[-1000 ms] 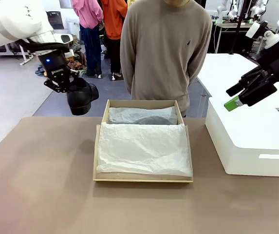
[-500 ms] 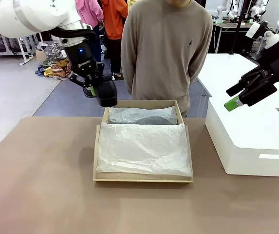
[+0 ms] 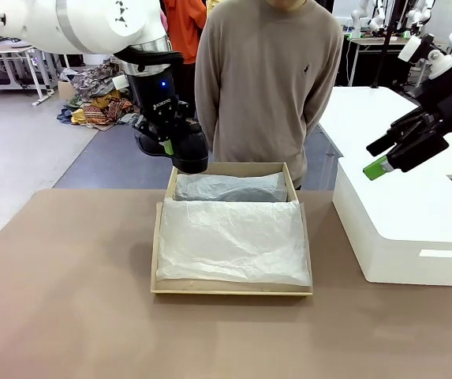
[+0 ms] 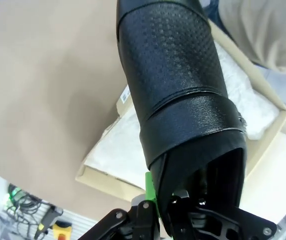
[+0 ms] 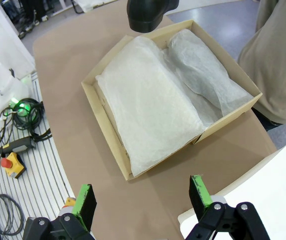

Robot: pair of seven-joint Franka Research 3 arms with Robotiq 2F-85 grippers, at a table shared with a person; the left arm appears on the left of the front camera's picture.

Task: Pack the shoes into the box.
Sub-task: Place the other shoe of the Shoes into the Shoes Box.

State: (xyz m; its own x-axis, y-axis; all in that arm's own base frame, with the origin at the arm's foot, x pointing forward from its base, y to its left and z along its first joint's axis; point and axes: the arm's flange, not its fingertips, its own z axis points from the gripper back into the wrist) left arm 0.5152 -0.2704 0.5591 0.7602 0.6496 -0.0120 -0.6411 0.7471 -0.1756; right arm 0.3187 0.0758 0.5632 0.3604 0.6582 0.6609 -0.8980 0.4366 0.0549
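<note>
Front view:
- Left gripper clamped shut on a glossy black shoe, held roughly level.
- Shoe held in the air, just over the far left corner of the box, not touching it.
- Box open on the brown table, near its middle. White tissue paper spread across the inside, with a second fold along the far wall. Something dark shows through that far fold; cannot tell what.
- Right gripper up in the air at the right, jaws spread wide, holding nothing, above a large white box just right of the cardboard one.
- Person standing at the far edge, directly behind the box.

Left wrist view:
- Shoe large in the middle, pebbled leather, heel end nearest the camera.
- Left gripper pinching the rim of the shoe's opening; one green pad pressed against the outside.
- Box and tissue paper below and behind the shoe, table to the left.

Right wrist view:
- Right gripper with both green pads far apart, nothing between them, high over the table.
- Box seen from above, tissue paper covering its floor.
- Shoe hanging at the top edge, above the box's corner.
- Corner of the white box at lower right, person's sleeve at right.
</note>
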